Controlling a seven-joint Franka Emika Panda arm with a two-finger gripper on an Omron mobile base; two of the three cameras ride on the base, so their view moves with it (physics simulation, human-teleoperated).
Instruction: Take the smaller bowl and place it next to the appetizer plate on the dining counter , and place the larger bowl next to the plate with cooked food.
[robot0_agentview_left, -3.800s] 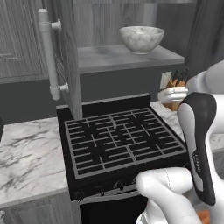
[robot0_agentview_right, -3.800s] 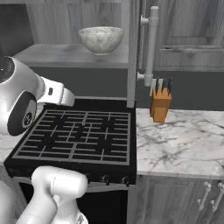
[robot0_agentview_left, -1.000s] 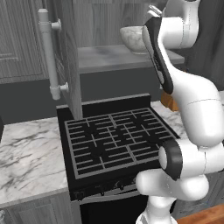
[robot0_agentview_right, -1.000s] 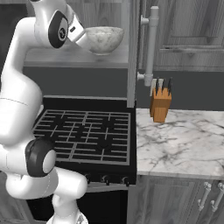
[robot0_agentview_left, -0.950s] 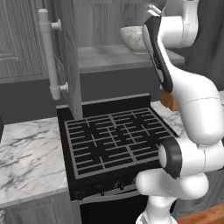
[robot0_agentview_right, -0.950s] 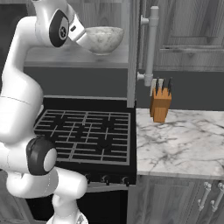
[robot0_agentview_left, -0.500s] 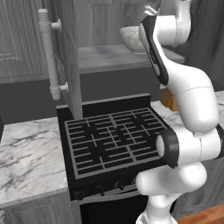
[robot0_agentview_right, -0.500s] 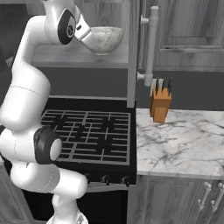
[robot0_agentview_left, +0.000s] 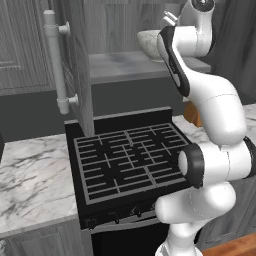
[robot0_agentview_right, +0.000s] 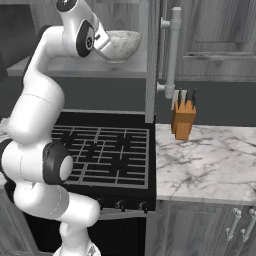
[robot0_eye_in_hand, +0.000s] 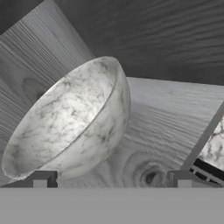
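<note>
1. The open cabinet door (robot0_agentview_left: 75, 65), with its long pale bar handle, hangs at the left edge of the cabinet shelf (robot0_agentview_left: 120, 67) above the stove (robot0_agentview_left: 130, 160).
2. The larger bowl (robot0_agentview_left: 149, 42) stands upright on that shelf toward its right end, set back from the front edge. From the right base camera it (robot0_agentview_right: 121, 45) sits just left of the door's edge, with the robot's hand touching or nearly touching its left side; which, I cannot tell.
3. The gripper (robot0_eye_in_hand: 111, 180) is spread wide with nothing between its tips. In the hand camera the bowl (robot0_eye_in_hand: 70, 118) lies above the left fingertip (robot0_eye_in_hand: 41, 179), so it is not yet bracketed by the jaws.
4. Handling, as a judgement: the stone look suggests a heavy, rigid, smooth bowl that would chip if dropped. Its curved wall offers poor purchase. The rim seems the best hold, one finger inside and one outside, seated deep enough that the weight does not tip it.
5. A knife block (robot0_agentview_right: 183, 117) stands on the marble counter (robot0_agentview_right: 210, 160) right of the stove, well apart from the bowl.
</note>
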